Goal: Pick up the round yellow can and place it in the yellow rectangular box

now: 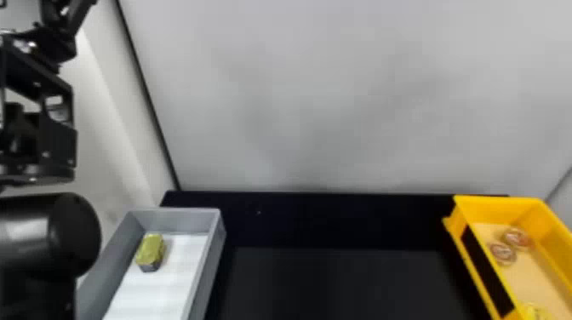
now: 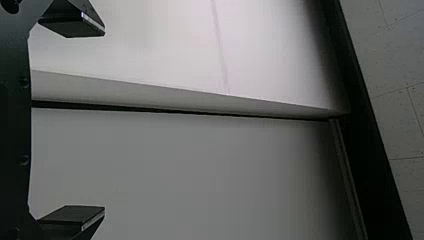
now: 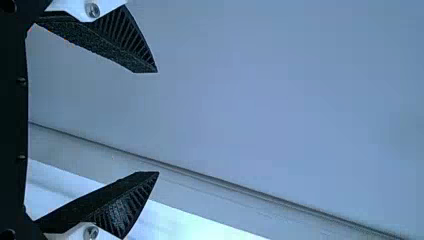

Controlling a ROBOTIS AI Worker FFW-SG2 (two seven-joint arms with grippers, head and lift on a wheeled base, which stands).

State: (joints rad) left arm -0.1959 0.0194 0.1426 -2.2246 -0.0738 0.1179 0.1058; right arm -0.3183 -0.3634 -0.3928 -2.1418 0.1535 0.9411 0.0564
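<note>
Yellow box [image 1: 457, 244] taken as landmark; it sits at the right of the black table [image 1: 340, 283]. Inside it, toward the near end, lies a yellow item [image 1: 534, 312], partly cut off by the head view's lower edge; this appears to be the round yellow can. Two round reddish items [image 1: 503, 252] [image 1: 516, 237] lie farther back within the same box, close beside each other. Well left of the yellow box, across the dark tabletop: a grey box [image 1: 215, 251] with a white floor, holding a yellow-and-grey block [image 1: 150, 252] near its left wall. Left gripper [image 1: 59, 40] raised at the head view's upper left, well left of the yellow box; fingers spread wide, per its wrist view. Right gripper [image 3: 158, 122]: ribbed fingers spread apart in front of a pale wall [image 3: 300, 100]; position relative to the yellow box cannot be told.
</note>
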